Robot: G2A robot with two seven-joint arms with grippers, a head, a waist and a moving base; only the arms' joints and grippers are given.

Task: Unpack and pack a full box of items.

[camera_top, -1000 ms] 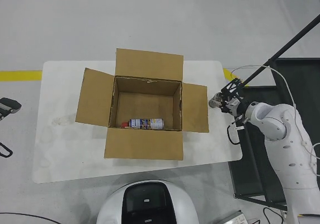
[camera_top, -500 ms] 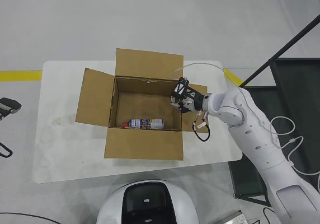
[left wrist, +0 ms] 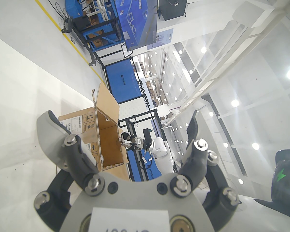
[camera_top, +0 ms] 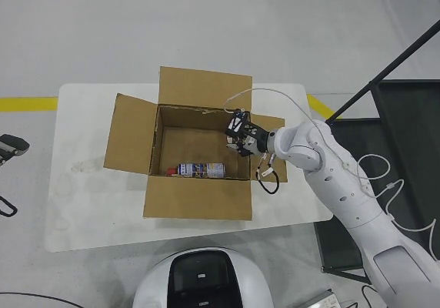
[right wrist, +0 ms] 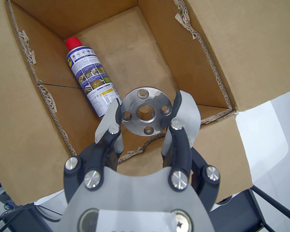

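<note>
An open cardboard box (camera_top: 198,115) stands on the white table (camera_top: 81,177). Inside it a spray can (camera_top: 202,169) with a red cap lies on its side against the near wall; the right wrist view shows this can (right wrist: 91,76) too. My right gripper (camera_top: 238,132) hovers over the box's right inner edge, shut on a round metal flange (right wrist: 146,111) with several bolt holes. My left gripper (left wrist: 122,124) is off the table's left side, open and holding nothing, and the box (left wrist: 108,131) appears far beyond it.
The box flaps (camera_top: 268,148) are folded outward on all sides. A dark metal rack (camera_top: 412,115) stands to the right of the table. Bare table surface lies left of the box.
My right arm has swung from beyond the table's right edge to over the box, carrying the flange inward past the right flap. The left arm has not moved.
</note>
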